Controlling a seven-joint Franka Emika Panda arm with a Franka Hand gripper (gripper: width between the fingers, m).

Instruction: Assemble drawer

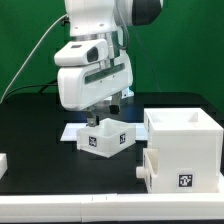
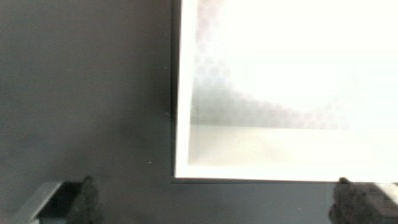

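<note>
A small white tray (image 1: 106, 137) with tag markers on its front stands on the black table near the middle. My gripper (image 1: 102, 110) hangs just above it, open and empty. In the wrist view the gripper (image 2: 217, 206) shows only its two dark fingertips (image 2: 71, 203), wide apart over the black table, with a blurred white part (image 2: 285, 90), likely that tray, just ahead of them. The large cube-shaped casing (image 1: 182, 128) stands at the exterior view's right. A tag sits on the casing's lower front.
A thin flat white piece (image 1: 70, 130) lies on the table behind the small tray. Another white object (image 1: 3, 162) is cut off at the exterior view's left edge. A black cable (image 1: 35, 65) hangs behind the arm.
</note>
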